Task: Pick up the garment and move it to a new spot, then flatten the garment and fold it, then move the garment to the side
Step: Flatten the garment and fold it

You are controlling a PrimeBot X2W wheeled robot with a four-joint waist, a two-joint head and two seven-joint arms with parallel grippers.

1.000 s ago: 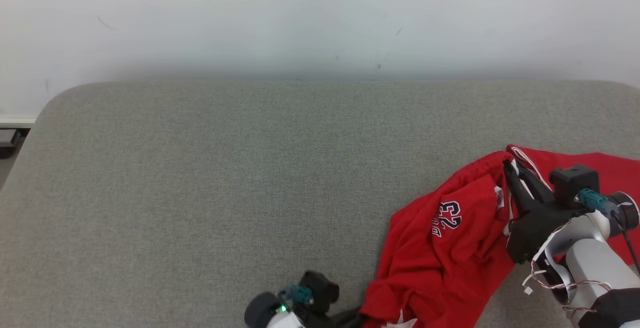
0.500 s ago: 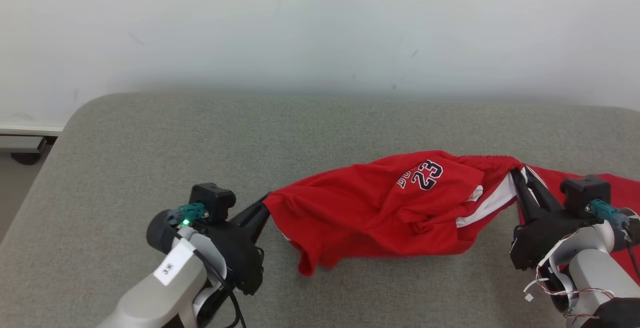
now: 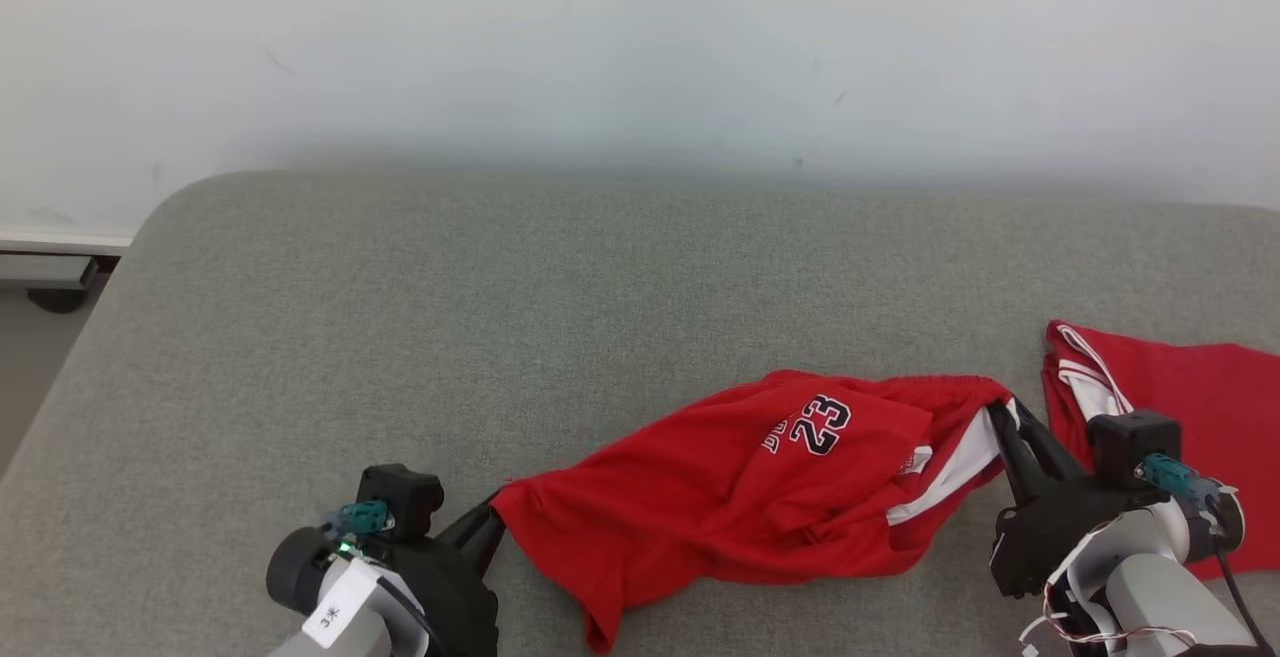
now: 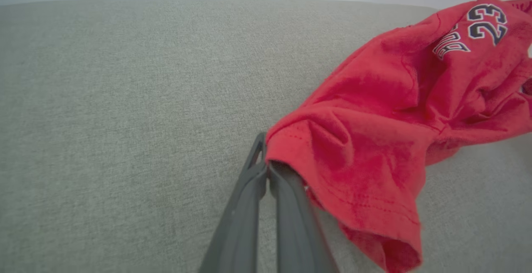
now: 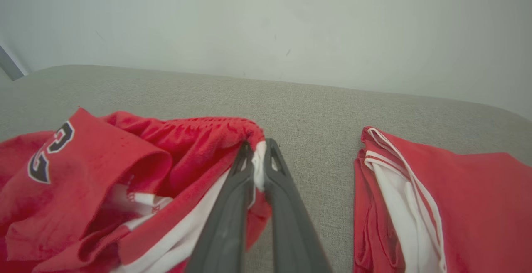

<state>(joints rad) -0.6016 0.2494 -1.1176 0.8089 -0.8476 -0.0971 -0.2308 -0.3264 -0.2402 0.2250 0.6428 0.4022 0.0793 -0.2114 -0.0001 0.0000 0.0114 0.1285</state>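
Lettering on a white tag point(image 3: 335, 609) on the left forearm reads "3米". The left gripper point(image 3: 492, 517) is pinched tight on the hem of the red garment point(image 3: 720, 507). The right gripper point(image 3: 1005, 415) is clamped on its waistband corner, beside a white side stripe. Between the two jaws the garment sags, crumpled, onto the grey cushion point(image 3: 500, 317), with a navy, white-edged 23 point(image 3: 825, 424) uppermost. Beyond the right jaws lies a second red piece point(image 3: 1190, 407), folded, apart from them.
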